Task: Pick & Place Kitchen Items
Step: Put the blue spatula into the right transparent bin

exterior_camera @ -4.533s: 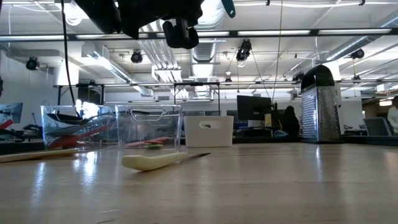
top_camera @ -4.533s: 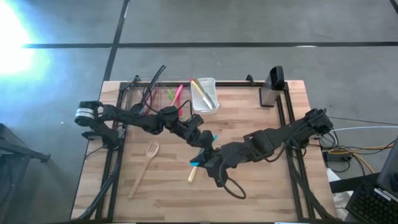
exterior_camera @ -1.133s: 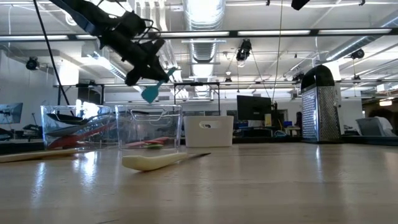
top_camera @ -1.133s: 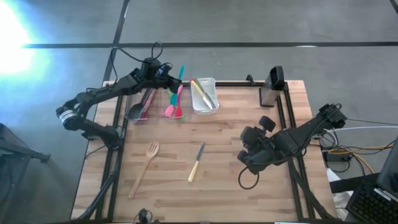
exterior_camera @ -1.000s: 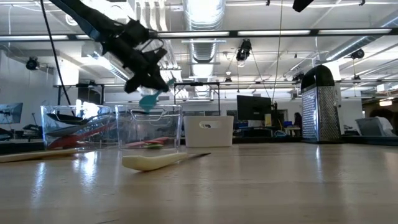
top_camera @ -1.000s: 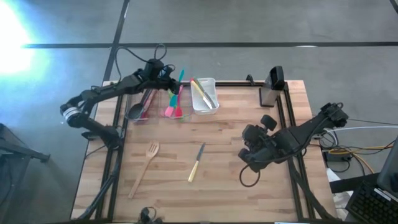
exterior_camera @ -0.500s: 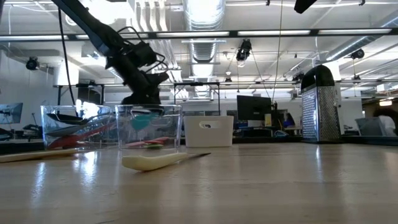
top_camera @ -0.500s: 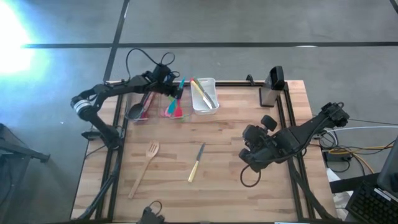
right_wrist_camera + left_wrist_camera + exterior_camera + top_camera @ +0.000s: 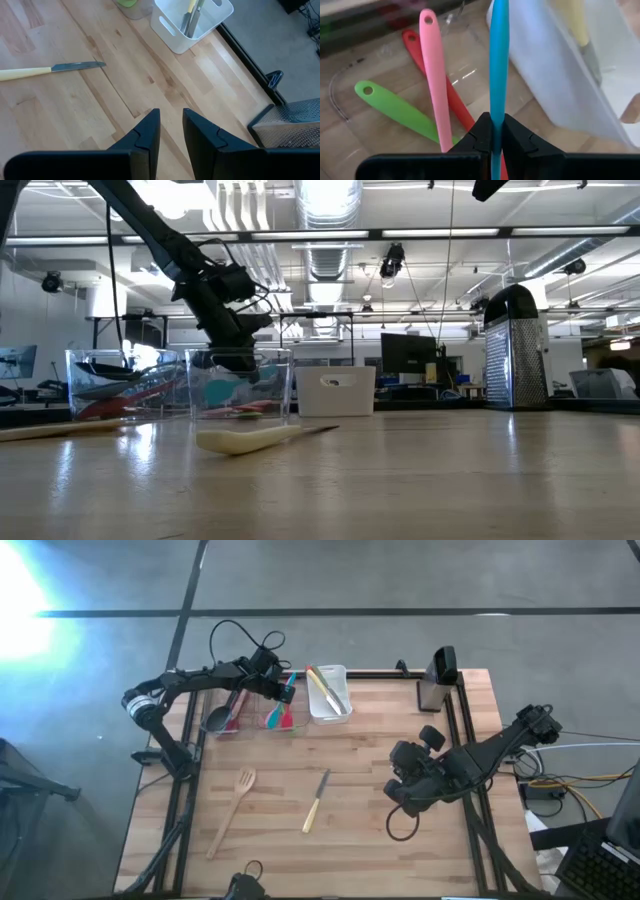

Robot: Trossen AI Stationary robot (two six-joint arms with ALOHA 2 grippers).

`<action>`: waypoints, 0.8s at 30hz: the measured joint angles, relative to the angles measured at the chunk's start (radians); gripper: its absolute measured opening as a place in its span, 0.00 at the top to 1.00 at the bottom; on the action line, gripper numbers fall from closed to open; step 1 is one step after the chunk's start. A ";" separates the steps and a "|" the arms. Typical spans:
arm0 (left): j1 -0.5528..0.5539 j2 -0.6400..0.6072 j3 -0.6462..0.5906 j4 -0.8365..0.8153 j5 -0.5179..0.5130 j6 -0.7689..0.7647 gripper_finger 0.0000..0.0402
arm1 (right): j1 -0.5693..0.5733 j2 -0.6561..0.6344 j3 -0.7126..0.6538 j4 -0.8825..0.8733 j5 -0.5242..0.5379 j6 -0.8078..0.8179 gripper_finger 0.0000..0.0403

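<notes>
The teal utensil is pinched between the fingers of the left gripper, its wide head hanging down into the middle clear bin at the far left of the table. In the left wrist view a pink handle, a red handle and a green handle lie in that bin directly beneath it; the white bin stands just to its right. The release is judged to turn on this alignment: the utensil's long axis points into the bin, so a simple opening should drop it in.

On the open boards lie a cream-handled knife and a wooden fork, the knife nearer the right gripper, which hangs over the table's right side with its jaws only narrowly parted and holding nothing.

No brand, label or legible writing is seen.
</notes>
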State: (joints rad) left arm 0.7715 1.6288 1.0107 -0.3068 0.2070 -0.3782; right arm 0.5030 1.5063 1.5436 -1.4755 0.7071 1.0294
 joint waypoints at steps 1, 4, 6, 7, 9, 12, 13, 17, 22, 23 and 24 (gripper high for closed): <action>0.001 0.008 0.002 -0.003 0.000 0.000 0.94 | 0.000 0.000 0.000 0.001 0.000 0.000 0.82; 0.001 0.033 0.021 -0.010 0.001 -0.001 0.94 | 0.000 0.000 0.000 0.001 0.000 0.000 0.82; 0.001 0.047 0.044 -0.018 0.004 -0.001 0.94 | 0.000 0.000 0.000 0.001 0.000 0.000 0.81; 0.001 0.055 0.056 -0.027 0.005 0.003 0.94 | 0.000 0.000 0.000 0.001 0.000 0.000 0.81; 0.001 0.071 0.081 -0.047 0.008 0.006 0.94 | 0.000 0.000 0.000 0.001 0.000 0.000 0.80; 0.001 0.092 0.119 -0.085 0.008 0.009 0.94 | 0.000 0.000 0.000 0.001 0.000 0.000 0.80; 0.001 0.098 0.129 -0.098 0.007 0.010 0.94 | 0.000 0.000 0.000 0.001 0.000 0.000 0.80; 0.001 0.116 0.157 -0.138 0.000 0.009 0.93 | 0.000 0.000 -0.004 0.001 0.000 0.000 0.81; 0.001 0.118 0.158 -0.151 0.000 0.009 0.87 | 0.000 0.000 -0.012 0.001 -0.001 0.000 0.82; 0.001 0.118 0.158 -0.155 0.000 0.015 0.86 | 0.000 0.000 -0.012 0.001 -0.001 0.000 0.82; 0.000 0.118 0.158 -0.157 0.003 0.021 0.85 | 0.000 0.000 -0.013 0.001 -0.001 0.000 0.81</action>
State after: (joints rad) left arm 0.7719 1.7466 1.1690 -0.4637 0.2097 -0.3574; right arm 0.5030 1.5066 1.5308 -1.4750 0.7063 1.0293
